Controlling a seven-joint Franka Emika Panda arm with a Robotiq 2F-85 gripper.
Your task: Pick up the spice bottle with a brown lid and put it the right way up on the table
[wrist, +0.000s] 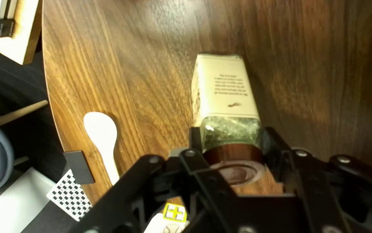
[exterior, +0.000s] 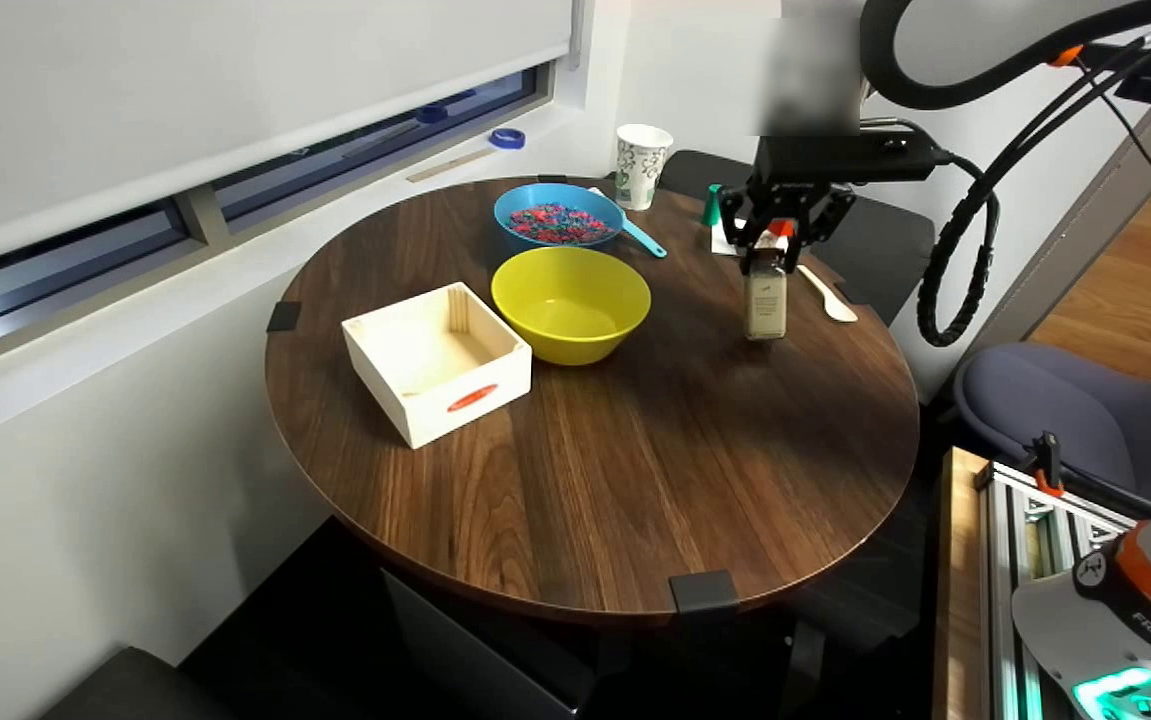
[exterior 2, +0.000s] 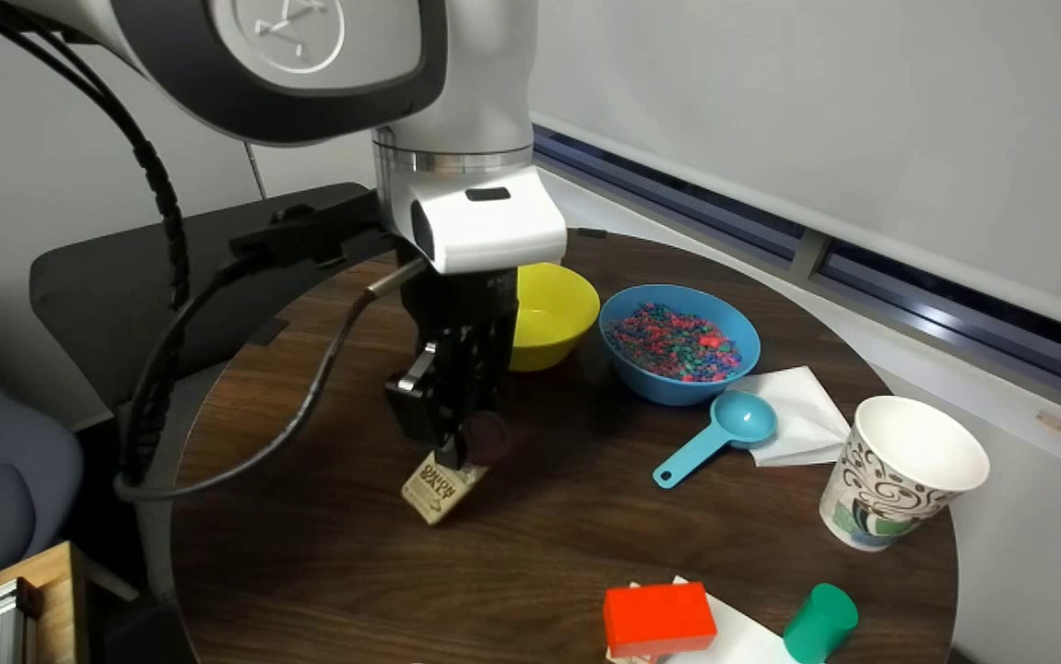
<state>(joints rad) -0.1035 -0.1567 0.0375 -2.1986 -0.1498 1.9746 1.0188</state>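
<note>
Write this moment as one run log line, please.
Grip: black two-fingered gripper clamping beige-labelled square spice bottle near its round brown lid | Pose: tilted, lid up | Contact with round dark wood-grain table: unclear | Released: no

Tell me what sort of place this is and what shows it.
Probably an office or lab room set up for robot trials; I can't tell which. A Franka arm reaches over a round wood-grain table, and a pale window blind hangs alongside.
</note>
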